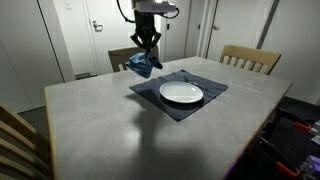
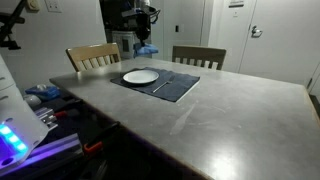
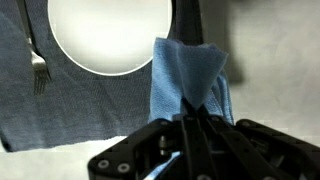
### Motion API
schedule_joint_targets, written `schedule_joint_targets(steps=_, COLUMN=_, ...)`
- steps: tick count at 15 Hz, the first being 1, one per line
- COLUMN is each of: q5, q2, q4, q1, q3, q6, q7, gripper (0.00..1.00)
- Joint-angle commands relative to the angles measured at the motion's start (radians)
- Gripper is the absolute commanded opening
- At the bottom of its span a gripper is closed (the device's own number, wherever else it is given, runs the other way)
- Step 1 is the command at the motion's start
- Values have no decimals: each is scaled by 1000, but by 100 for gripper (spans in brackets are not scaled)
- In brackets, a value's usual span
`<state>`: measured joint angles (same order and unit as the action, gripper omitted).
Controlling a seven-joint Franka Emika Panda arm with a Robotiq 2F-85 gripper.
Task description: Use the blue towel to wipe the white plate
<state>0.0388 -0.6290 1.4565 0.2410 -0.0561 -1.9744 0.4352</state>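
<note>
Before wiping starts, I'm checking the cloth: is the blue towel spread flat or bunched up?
Bunched. The blue towel hangs crumpled from the shut gripper, beside the white plate.

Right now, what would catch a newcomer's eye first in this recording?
The blue towel hangs bunched from the shut gripper, beside the white plate. The plate sits on a dark placemat, and the wrist view shows a fork lying beside it.
</note>
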Motion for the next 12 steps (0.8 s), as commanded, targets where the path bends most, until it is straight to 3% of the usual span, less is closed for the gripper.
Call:
schedule_joint_targets(steps=1, q5=-45, q2=-97, q4=-90, q1=-31, q3=-25, q6=-33, q7=-156, gripper=1)
schedule_joint_targets(steps=6, q5=-94, q2=-242, q4=-230, q1=-42, q3=-50, q6=-53, q7=-289, gripper=1)
schedule_joint_targets(steps=12, q5=-141, q2=-354, q4=-342, q1=-63, q3=-67, q6=-30, q7=-327, gripper=1)
